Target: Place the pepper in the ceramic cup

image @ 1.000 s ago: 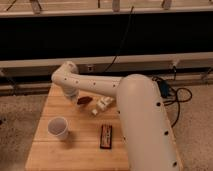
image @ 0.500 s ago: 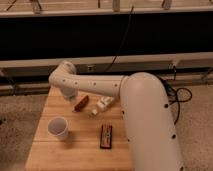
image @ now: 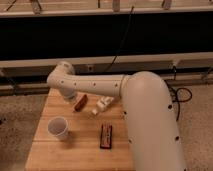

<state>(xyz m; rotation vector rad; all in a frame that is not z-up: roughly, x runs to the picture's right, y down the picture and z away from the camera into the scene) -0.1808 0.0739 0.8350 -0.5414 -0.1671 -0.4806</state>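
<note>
Wooden bench (image: 45,150), speckled floor around it. Items: pepper (image: 80,102) lying near the far edge; ceramic cup (image: 58,128) upright, nearer and to its left, well apart; dark bar (image: 106,136); small pale objects (image: 102,105). Gripper (image: 70,96): just beside the pepper's left end, state not discernible. Arm: sweeps in from the right, elbow bent over the far edge. Step, by your reading: approach to grasp. Next you must close on the pepper, then carry it to the cup.

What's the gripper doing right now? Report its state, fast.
Gripper: at the far left of the table, beside the pepper; grip state cannot be told. The ceramic cup stands empty nearer the front.
</note>
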